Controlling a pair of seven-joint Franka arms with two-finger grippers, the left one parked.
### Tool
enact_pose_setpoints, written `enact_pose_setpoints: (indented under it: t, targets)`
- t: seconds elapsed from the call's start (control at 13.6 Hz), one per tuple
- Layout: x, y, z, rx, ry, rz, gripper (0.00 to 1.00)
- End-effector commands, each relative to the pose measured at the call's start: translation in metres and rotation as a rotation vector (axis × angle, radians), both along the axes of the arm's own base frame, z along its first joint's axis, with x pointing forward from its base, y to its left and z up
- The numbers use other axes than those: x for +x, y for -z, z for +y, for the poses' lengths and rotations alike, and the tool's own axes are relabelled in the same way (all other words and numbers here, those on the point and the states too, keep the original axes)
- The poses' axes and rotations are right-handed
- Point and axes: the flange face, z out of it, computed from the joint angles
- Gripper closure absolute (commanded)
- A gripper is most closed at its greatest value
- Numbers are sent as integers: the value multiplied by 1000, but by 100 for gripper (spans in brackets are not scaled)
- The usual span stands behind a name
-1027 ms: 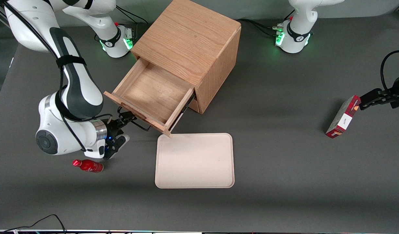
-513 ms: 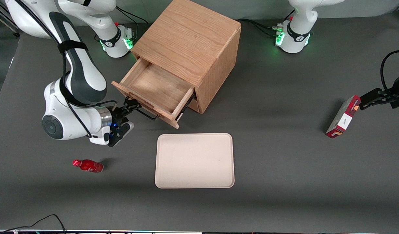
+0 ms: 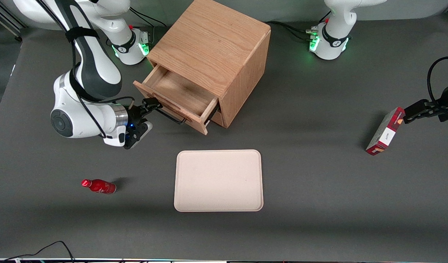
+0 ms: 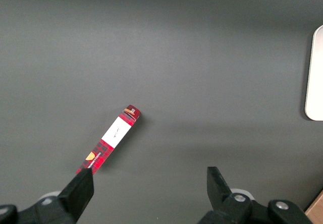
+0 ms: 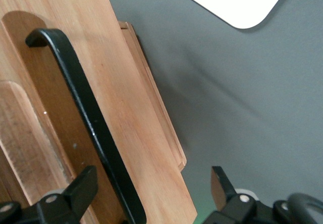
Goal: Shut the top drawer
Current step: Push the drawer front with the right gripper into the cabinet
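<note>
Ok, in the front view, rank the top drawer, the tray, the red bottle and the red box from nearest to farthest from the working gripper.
From the gripper, open at the drawer front:
1. Top drawer, its handle right at the fingers.
2. Tray, nearer the camera; red bottle, also nearer the camera, is too close to call against it.
3. Red box, toward the parked arm's end of the table.

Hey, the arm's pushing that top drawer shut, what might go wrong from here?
1. The top drawer is only partly in; the pincer sits near one end of the black handle, so an off-centre push might skew and jam it.
2. Its fingers straddle the handle, so pulling away carelessly might snag it and drag the drawer open.
</note>
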Motion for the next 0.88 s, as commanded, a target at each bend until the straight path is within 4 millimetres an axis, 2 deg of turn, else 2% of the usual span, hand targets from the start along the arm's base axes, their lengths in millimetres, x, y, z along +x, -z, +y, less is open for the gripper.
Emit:
enact_pose_setpoints:
  t: [0.0,0.29,0.44,0.59,0.81]
  targets:
    - [-29,-4,5,17,42,4,0]
    - [-51,-1,21,8,73,4,0]
    - [-60,-4,40,-9,81,0,0]
    - [-62,-4,43,-14,89,4,0]
    - [-75,-1,48,0,106,8,0]
